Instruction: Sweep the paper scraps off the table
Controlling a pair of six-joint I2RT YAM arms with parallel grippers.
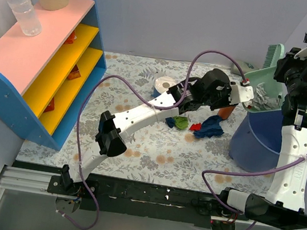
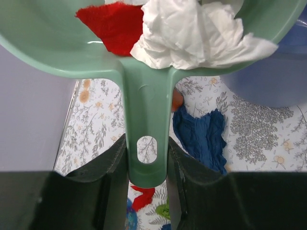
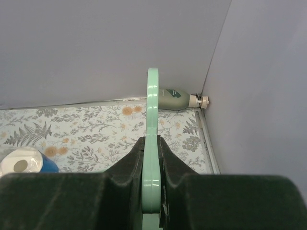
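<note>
My left gripper [image 1: 241, 94] is shut on the handle of a pale green dustpan [image 1: 261, 80], which is tilted over a blue bin [image 1: 258, 143]. In the left wrist view the handle [image 2: 147, 143] sits between my fingers, and the pan holds a red scrap [image 2: 115, 26] and a crumpled white paper [image 2: 192, 36]. On the leaf-print table [image 1: 137, 147] lie a dark blue scrap [image 1: 210, 127], a green scrap [image 1: 181, 122] and a red scrap [image 1: 195, 126]. My right gripper [image 1: 287, 61] is shut on a green brush [image 1: 274, 54], held high at the back right; its handle [image 3: 152, 110] shows edge-on.
A blue-wrapped tissue roll [image 1: 163, 85] stands behind the scraps. A pink-topped blue and yellow shelf [image 1: 46, 58] with a water bottle [image 1: 20, 2] fills the left. A green bottle [image 3: 175, 98] lies in the back right corner. An orange object [image 2: 177, 99] sits by the bin.
</note>
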